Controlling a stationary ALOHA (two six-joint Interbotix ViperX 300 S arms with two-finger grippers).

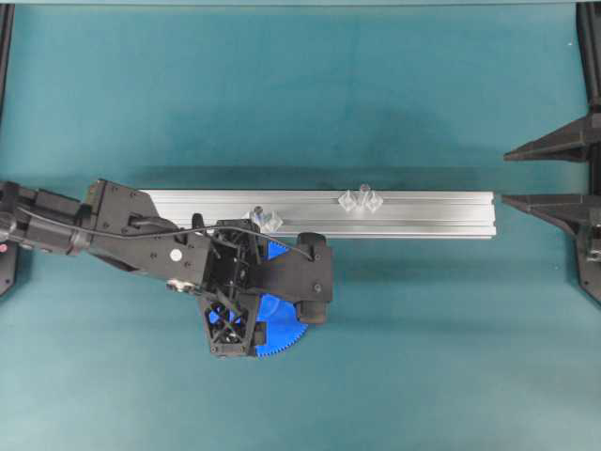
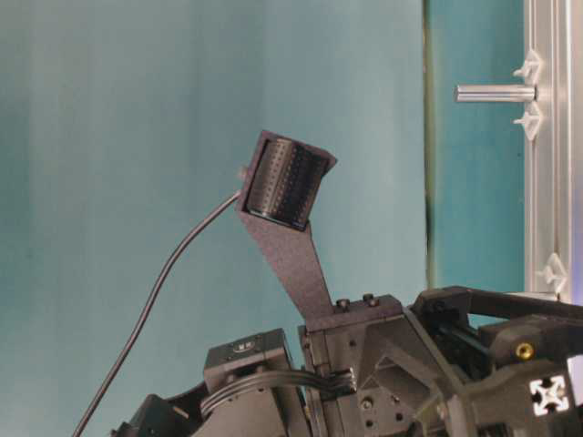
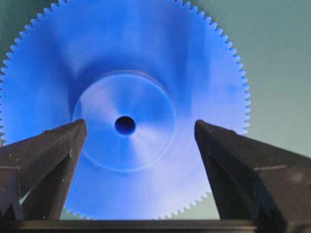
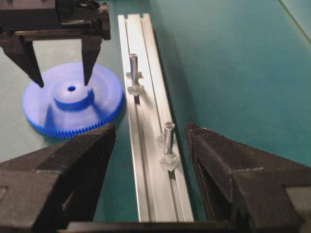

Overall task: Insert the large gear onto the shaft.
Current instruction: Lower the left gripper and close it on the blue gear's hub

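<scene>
Overhead exterior view, teal mat [image 1: 300, 376], silver slotted rail [image 1: 413, 214] lying across it

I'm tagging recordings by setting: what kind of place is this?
Probably a robotics lab bench for assembly trials: a bare teal mat, an aluminium rail with clear pin mounts, and a blue gear under the open left gripper.

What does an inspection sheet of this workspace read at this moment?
Surface: teal mat, aluminium rail lying across it.
Job's things: large gear flat on the mat beside the rail; shaft upright in its clear mount on the rail.
Clutter: second clear mount with pin on the rail.
Grippers: left gripper open, fingers straddling the gear's hub; right gripper open, holding nothing.
Cables: black cable running to the left wrist camera.
Surroundings: black frame legs at the right edge.
</scene>
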